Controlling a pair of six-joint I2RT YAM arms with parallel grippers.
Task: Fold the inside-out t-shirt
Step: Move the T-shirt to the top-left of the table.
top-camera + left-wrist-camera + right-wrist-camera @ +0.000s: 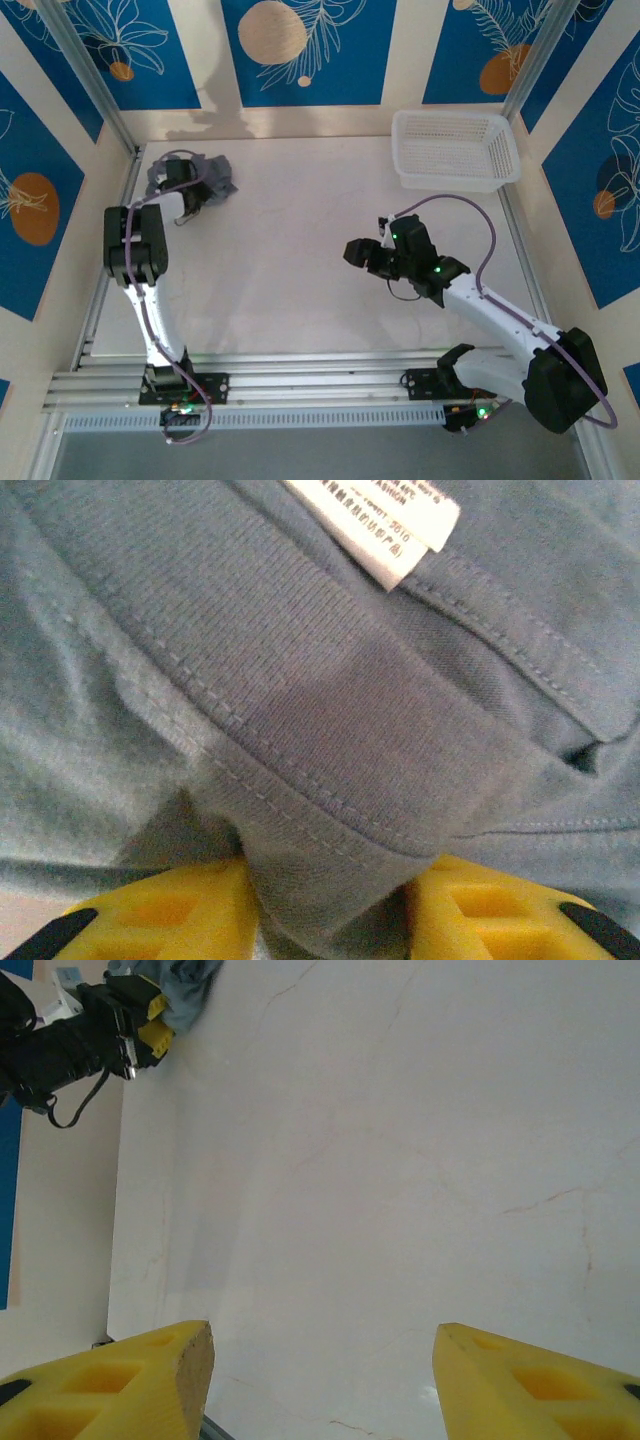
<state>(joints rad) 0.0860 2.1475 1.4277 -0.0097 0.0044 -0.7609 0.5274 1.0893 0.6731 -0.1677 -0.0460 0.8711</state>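
Grey cloth: the shirt (192,178) lies bunched in the upper left of the top view, near the table's (300,270) far left corner. The left gripper (330,910) is opening on a ribbed, stitched band of it; cloth fills the gap between the yellow fingers (170,910). A white label (400,520) shows at upper right of the left wrist view. The right gripper (325,1380) hangs over bare table right of centre, jaws well apart, nothing between them. The basket (455,182) sits upper right, well apart from the shirt.
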